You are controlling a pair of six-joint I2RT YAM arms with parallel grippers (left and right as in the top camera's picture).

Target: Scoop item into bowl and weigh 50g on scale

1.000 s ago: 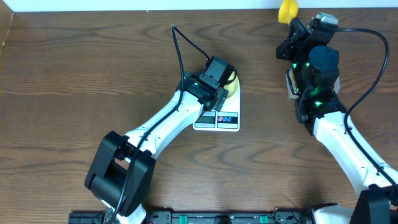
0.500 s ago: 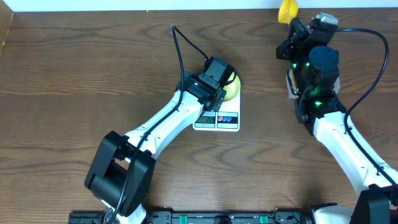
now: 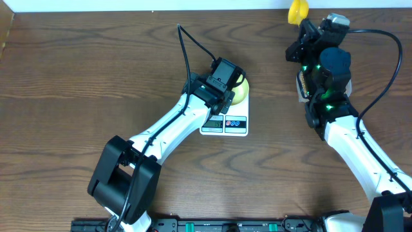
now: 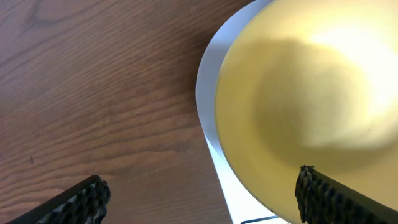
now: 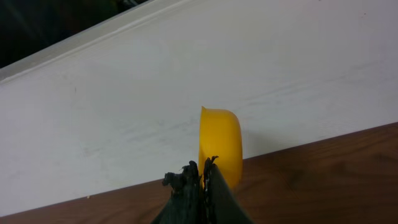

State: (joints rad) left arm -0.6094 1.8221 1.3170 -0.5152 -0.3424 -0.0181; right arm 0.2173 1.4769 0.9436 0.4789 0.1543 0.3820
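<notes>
Bowl (image 4: 311, 106) on scale (image 3: 225, 126), just under left gripper (image 4: 202, 190), jaws wide apart, holding nothing. Right gripper (image 5: 198, 177) clamped on scoop (image 5: 221, 143), well off to bowl's right.

no legible text, scale (image 3: 225, 129) display unreadable

dark brown wood-grain surface (image 3: 77, 77). white scale (image 3: 235, 125) lies flat near centre, display and red and blue buttons toward near edge. to right, well apart, pale container (image 3: 300, 87), mostly hidden from above.
</notes>
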